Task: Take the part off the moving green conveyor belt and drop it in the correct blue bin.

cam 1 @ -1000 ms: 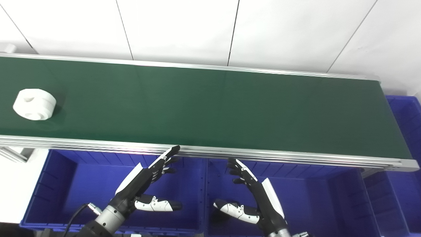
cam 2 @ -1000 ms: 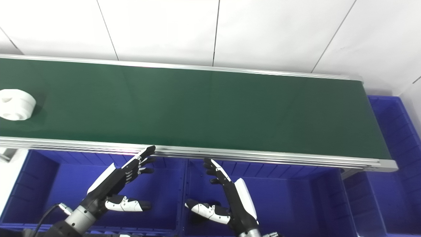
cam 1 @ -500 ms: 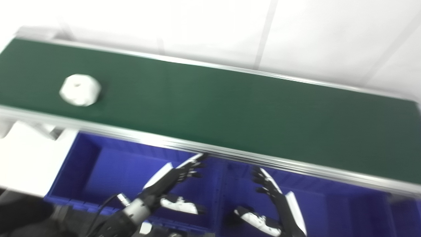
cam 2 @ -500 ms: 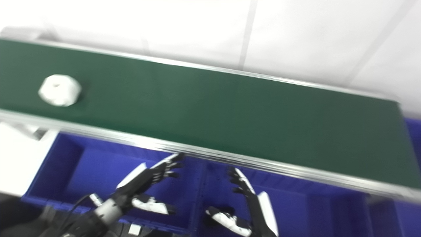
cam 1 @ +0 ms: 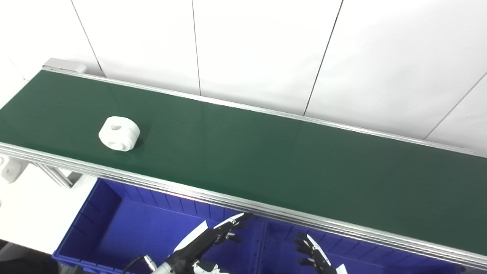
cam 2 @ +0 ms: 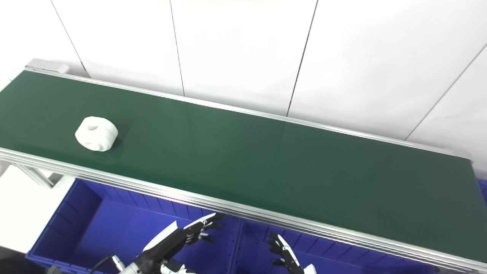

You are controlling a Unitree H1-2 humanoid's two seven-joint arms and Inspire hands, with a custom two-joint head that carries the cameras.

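Observation:
A white round part (cam 1: 119,133) with holes in it lies on the green conveyor belt (cam 1: 266,152) toward its left end, about midway between the front and back rails. Both hands hang low at the picture's bottom edge, over the blue bins and below the belt's front rail. My left hand (cam 1: 207,239) is open, its fingers stretched up toward the rail, holding nothing. My right hand (cam 1: 314,257) is also open and empty, partly cut off by the bottom edge. The part is far to the left of both hands.
A blue bin (cam 1: 114,224) sits under the belt at the left, and a second blue bin (cam 1: 277,247) adjoins it on the right. The silver front rail (cam 1: 236,201) runs between hands and belt. A white wall stands behind the belt.
The camera has swung left and up, so the whole picture shifted and the hands sit lower. The white part has travelled rightward along the belt. Both hands stay open.

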